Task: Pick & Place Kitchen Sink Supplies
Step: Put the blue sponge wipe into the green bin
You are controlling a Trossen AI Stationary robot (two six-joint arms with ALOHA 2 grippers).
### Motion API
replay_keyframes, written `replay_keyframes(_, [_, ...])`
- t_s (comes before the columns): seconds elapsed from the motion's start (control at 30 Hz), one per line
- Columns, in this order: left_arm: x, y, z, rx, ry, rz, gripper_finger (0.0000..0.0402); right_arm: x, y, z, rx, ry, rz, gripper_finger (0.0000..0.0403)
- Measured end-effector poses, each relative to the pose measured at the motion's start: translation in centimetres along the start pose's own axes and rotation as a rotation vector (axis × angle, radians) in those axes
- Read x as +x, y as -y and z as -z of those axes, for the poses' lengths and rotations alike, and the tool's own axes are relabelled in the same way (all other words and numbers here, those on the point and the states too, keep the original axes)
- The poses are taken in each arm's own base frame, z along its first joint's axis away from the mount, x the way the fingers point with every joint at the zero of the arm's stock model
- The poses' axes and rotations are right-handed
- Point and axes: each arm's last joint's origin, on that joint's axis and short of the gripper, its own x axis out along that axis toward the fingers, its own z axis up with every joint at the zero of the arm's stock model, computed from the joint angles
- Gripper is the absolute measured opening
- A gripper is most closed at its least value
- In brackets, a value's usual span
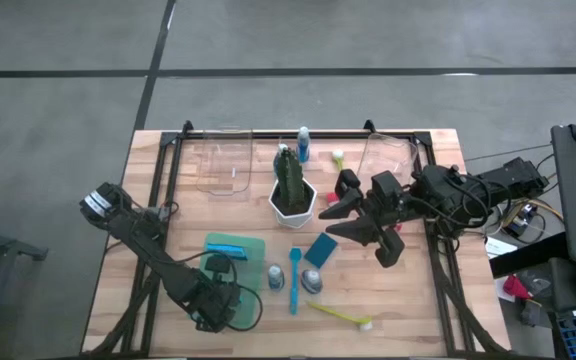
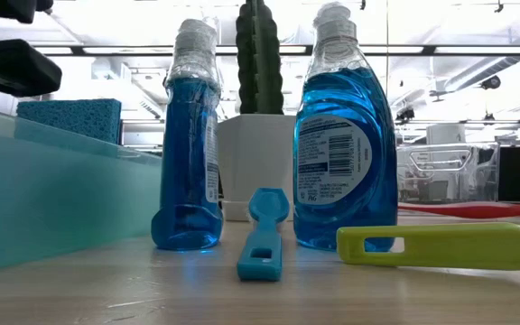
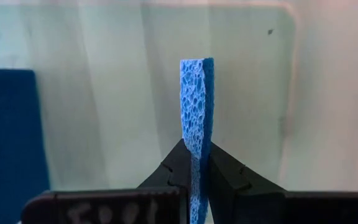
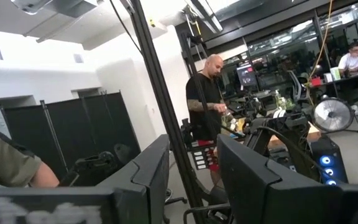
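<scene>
Green tray [image 1: 253, 243]: light sponge [image 3: 197, 118] edge-up, pinched by left tool [image 3: 194, 171]. Worktop [image 1: 148, 215]: dark sponge [image 1: 320, 250], four bottles, three brushes. Two clear bins [image 1: 220, 168], contents unclear. Right tool [image 4: 194, 168] parted, empty.

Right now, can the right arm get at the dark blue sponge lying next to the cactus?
Probably yes. The right gripper hangs open and empty high above the dark blue sponge, with nothing lying between them. The cactus stands off to the other side, clear of that path.
</scene>
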Motion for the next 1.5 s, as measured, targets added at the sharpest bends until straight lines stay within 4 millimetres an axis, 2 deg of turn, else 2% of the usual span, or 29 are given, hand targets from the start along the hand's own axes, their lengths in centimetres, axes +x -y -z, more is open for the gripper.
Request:
replay_keyframes(0.33, [-0.1,0.1,-0.2,0.000,0.017,0.014,0.0028,0.0,0.0,0.0,0.000,0.000,0.000,0.0121])
replay_keyframes(0.67, [-0.1,0.2,-0.2,-0.003,0.019,0.017,0.0030,0.0,0.0,0.0,0.000,0.000,-0.001,0.0134])
replay_keyframes(1.1, [-0.3,0.3,-0.4,-0.038,0.024,0.032,0.0103,0.0,0.0,0.0,0.000,-0.001,0.000,0.0119])
replay_keyframes(1.5, [-1.6,0.8,-1.3,-0.065,0.066,0.066,0.0122,0.0,0.0,0.0,0.000,-0.001,-0.001,0.0131])
